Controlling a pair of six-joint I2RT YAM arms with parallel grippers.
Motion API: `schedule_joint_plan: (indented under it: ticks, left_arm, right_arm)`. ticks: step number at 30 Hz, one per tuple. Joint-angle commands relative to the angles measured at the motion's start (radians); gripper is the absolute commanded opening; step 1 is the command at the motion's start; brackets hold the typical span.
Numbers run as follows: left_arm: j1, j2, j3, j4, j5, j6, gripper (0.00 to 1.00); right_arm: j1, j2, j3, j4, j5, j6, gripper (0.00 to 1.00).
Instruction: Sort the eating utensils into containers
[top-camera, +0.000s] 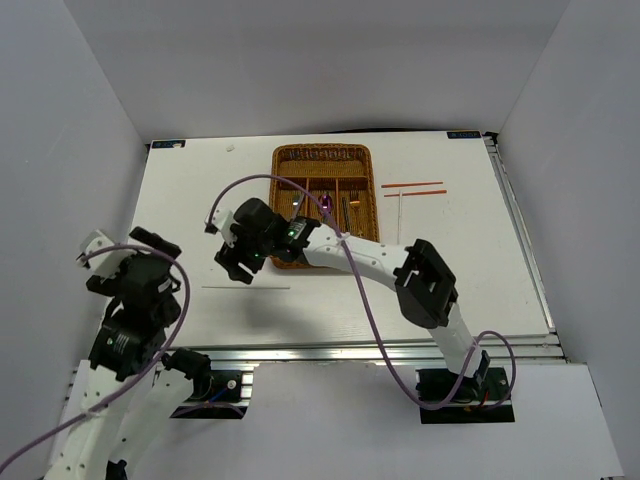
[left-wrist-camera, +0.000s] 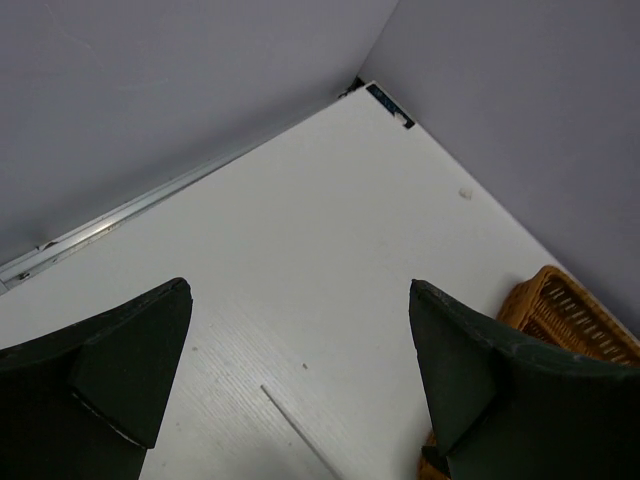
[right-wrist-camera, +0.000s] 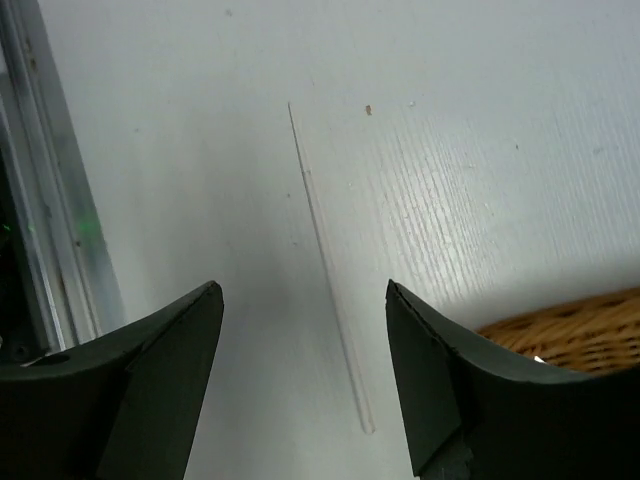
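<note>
Right gripper (right-wrist-camera: 302, 290), jaws wide, over silver chopstick (right-wrist-camera: 313, 200) left of tray (top-camera: 322, 150); lower squarely, pinch mid-shaft; left gripper (left-wrist-camera: 300, 288) likewise wide.

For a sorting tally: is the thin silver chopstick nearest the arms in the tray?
Out. The thin silver chopstick lies on the white table, outside the brown wicker tray.

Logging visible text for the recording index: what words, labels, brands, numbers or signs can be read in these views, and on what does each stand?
No text is readable in any view.
Far-left blue sticker on the table edge: too small in the top view, blurred in the left wrist view.
Far-right blue sticker: too small to read.
Wicker cutlery tray: no lettering visible.
</note>
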Motion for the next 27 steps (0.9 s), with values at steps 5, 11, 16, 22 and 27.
schedule_joint_plan:
  ticks: [5,11,16,22,27]
  left_arm:
    - [0.005,-0.082,-0.029,0.045,-0.022,0.009,0.98]
    - [0.005,-0.021,-0.020,0.042,0.007,0.020,0.98]
    - [0.005,0.034,-0.011,0.037,0.024,0.031,0.98]
    - [0.005,0.008,-0.015,0.037,0.024,0.029,0.98]
    - [0.005,-0.022,-0.018,0.039,0.021,0.028,0.98]
  right_arm:
    - [0.010,0.163,0.137,-0.169,0.086,-0.255,0.70]
    - [0.021,0.213,0.117,-0.192,0.085,-0.284,0.61]
    - [0.021,0.235,0.094,-0.212,0.028,-0.278,0.51]
    - [0.021,0.279,0.061,-0.235,-0.001,-0.279,0.36]
    - [0.021,0.335,0.054,-0.252,0.005,-0.279,0.25]
